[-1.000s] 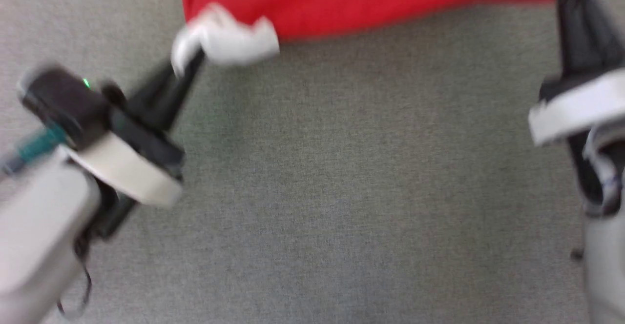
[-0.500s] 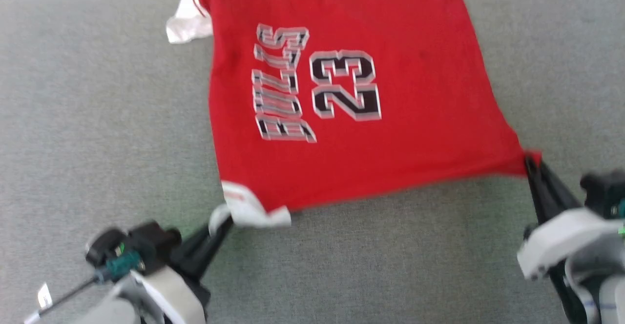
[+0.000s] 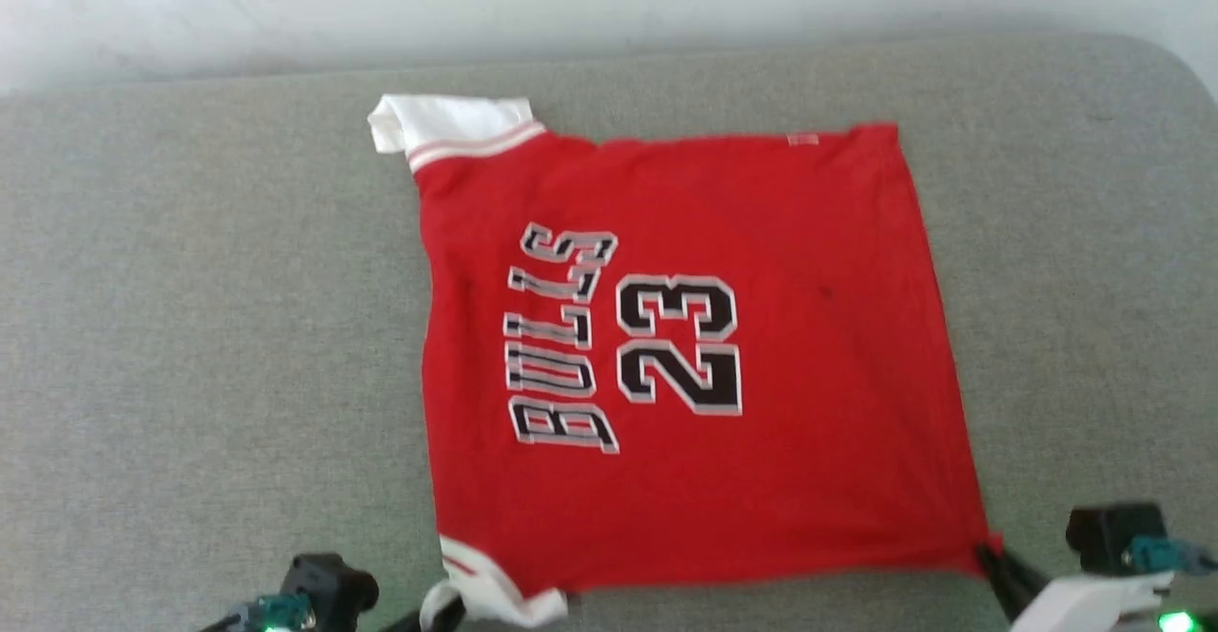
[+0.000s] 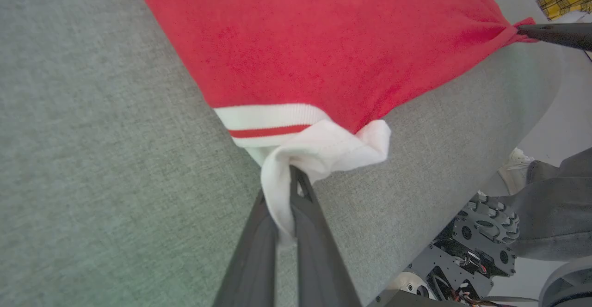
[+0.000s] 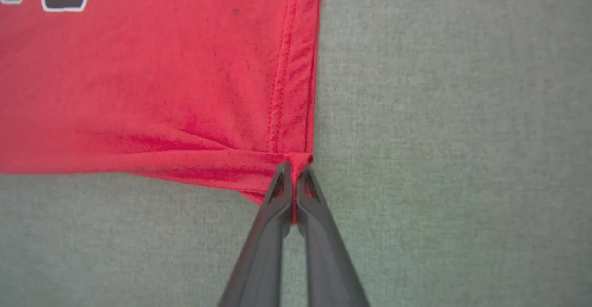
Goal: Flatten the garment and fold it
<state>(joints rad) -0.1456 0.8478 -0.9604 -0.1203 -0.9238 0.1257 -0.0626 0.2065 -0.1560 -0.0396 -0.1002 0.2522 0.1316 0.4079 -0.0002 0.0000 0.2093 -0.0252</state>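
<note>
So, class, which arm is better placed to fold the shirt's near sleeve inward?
Left. The left end effector is shut on that white sleeve; the right end effector pinches the shirt's opposite hem corner.

The red Bulls jersey (image 3: 780,480) lies spread nearly flat, print side up, on the middle of the grey cushion (image 3: 190,327). It is turned sideways, so its black, white-outlined "BULLS" and "23" print (image 3: 628,346) runs toward the cushion's far edge. The white far sleeve (image 3: 447,123), with a striped cuff, lies crumpled near that edge. The near sleeve (image 4: 319,152) is bunched at the cushion's near edge, and at the other end of the jersey's near side the hem corner (image 5: 296,161) is drawn to a taut point.
</note>
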